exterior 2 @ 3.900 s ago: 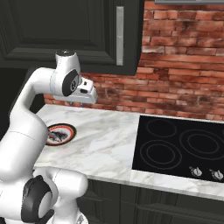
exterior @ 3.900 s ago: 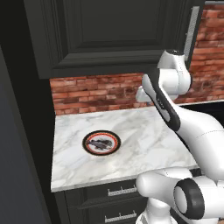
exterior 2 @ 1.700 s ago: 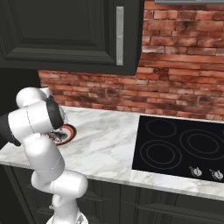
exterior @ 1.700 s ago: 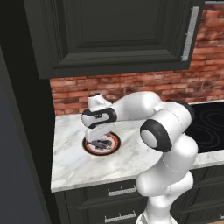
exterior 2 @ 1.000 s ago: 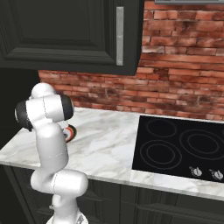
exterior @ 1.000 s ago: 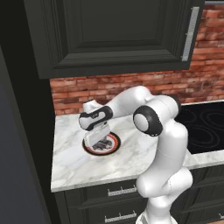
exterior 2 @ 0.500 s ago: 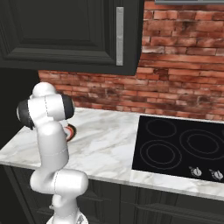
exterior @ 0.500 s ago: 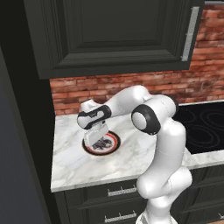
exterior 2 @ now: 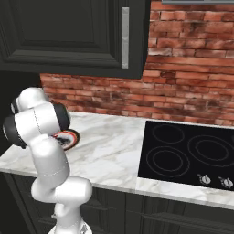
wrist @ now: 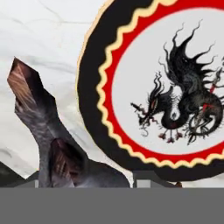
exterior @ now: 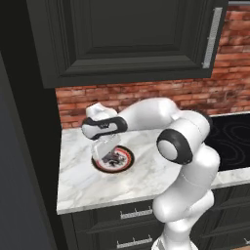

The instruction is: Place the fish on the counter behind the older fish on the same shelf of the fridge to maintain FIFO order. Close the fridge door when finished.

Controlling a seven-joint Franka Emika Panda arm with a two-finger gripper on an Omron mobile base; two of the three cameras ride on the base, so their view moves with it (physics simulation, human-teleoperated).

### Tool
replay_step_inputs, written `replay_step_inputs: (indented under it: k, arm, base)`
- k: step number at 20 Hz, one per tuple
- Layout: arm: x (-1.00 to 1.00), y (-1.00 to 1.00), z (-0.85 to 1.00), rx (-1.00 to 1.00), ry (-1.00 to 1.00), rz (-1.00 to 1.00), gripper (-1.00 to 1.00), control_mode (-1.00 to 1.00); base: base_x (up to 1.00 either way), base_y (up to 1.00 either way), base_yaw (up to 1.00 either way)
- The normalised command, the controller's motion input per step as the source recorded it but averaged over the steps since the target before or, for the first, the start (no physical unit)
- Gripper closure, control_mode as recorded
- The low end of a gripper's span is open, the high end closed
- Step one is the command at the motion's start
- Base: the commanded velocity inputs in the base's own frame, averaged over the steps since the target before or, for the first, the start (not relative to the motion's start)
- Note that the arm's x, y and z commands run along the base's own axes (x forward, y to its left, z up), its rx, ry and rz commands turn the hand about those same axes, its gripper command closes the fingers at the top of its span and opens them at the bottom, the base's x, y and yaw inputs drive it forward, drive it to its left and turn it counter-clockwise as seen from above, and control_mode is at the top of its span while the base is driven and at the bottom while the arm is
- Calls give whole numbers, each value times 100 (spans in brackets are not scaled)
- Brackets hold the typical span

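white franka arm reaches down to the left end of the marble counter (exterior: 146, 176), hand just over a round plate (exterior: 126, 161) with a black rim, red and yellow scalloped ring and a black dragon printed on its white centre. gripper (exterior: 108, 157) sits low at the plate, fingers pointing down onto it. in the hand view the dark grey-brown fish (wrist: 52, 144) rises from between the fingertips at the bottom, tail fin up and to the left, body right up against the camera, so the claw looks pinched on the fish; the finger tips themselves show on either side of the fish. the fish is off the plate's left rim (wrist: 92, 118) in that view, over bare marble (wrist: 39, 35), lifted or not cannot be told. in the right base view the arm's elbow covers most of the plate (exterior 2: 69, 137), a sliver of red rim showing. black cooktop (exterior 2: 192, 157) sits at the right of the counter, brick backsplash (exterior 2: 183, 82) behind, dark upper cabinet (exterior: 127, 39) above, dark drawers (exterior: 122, 215) below.
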Motion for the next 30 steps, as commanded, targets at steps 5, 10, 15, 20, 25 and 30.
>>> replay_step_inputs:
  k: [5, 10, 15, 20, 25, 30]
  arm:
    - [-82, -3, 74, 5, -9, 0, 100, -100]
    - [-94, -41, 50, 13, -5, 0, 100, -100]
    - [-57, -70, 73, 14, 0, -1, 100, -100]
    - [-34, -93, 64, 14, 0, -8, 100, -100]
    - [-9, -33, 9, 6, 4, -11, 100, -100]
    - [-5, -33, -18, 3, 5, -1, 100, -100]
  base:
    - [0, 0, 0]
    - [0, 0, 0]
    - [0, 0, 0]
    - [0, 0, 0]
    - [0, 0, 0]
    - [0, 0, 0]
